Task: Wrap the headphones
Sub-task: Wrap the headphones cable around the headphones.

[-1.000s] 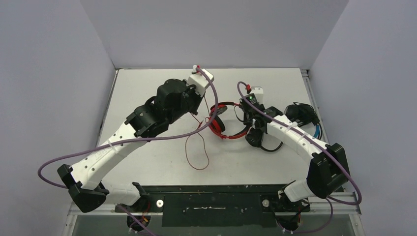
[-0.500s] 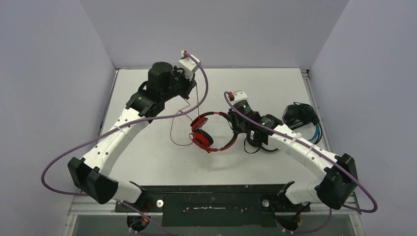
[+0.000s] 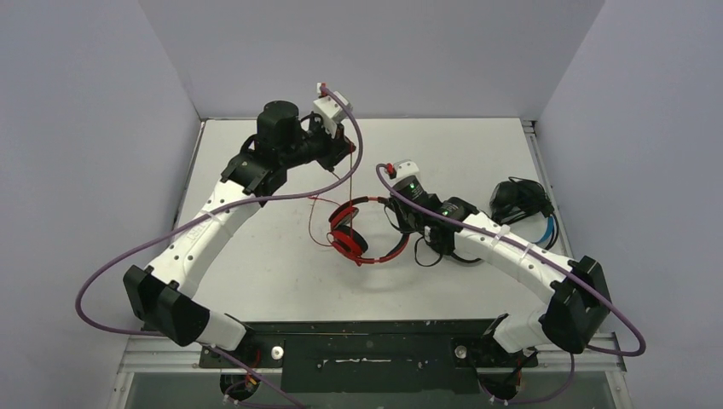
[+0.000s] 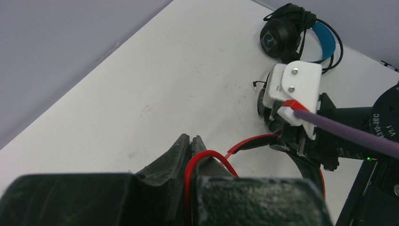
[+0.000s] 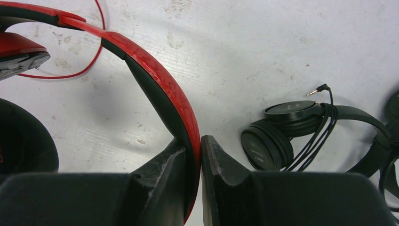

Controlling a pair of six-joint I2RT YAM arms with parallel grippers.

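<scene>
The red headphones [image 3: 351, 235] are held near the table's middle. My right gripper [image 5: 192, 142] is shut on their red headband [image 5: 160, 82]. My left gripper [image 4: 190, 139] is raised at the back left and shut on the red cord [image 4: 205, 156], which runs down to the headphones [image 4: 249, 141] and loops on the table [image 3: 317, 223]. The all-black headphones [image 5: 287, 132], cord wound round them, lie right of the right gripper. The black headphones with the blue headband [image 3: 527, 203] lie at the far right, also in the left wrist view [image 4: 294, 35].
The white table [image 3: 256, 273] is walled by grey panels at the back and sides. A dark rail [image 3: 367, 345] runs along the near edge by the arm bases. Purple cables [image 3: 111, 264] loop off both arms.
My left gripper moved slightly toward the back with the red cord, its loose loop still on the table. My right gripper carried the red headphones left and toward the front.
</scene>
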